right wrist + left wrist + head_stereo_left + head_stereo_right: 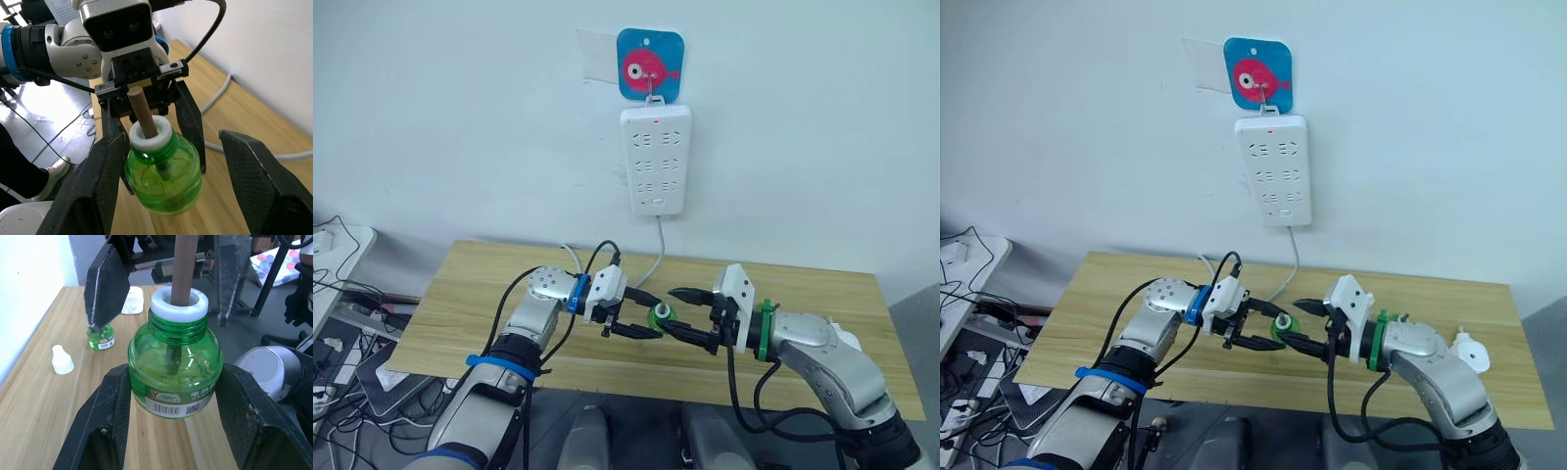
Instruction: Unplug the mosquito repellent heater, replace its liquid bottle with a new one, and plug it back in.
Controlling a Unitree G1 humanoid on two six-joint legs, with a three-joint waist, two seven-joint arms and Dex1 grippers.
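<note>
Two green liquid bottles: one (174, 367), clear green with white collar and brown wick, clamped in the left gripper (636, 315) mid-table; another (101, 337) stands to the right. Right gripper (690, 313) spread wide around it.

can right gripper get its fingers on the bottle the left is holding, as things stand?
Probably yes. The right gripper is open, its fingers either side of the green bottle, which the left gripper holds by the body, wick exposed. Nothing sits between; the left fingers may crowd the grip.
</note>
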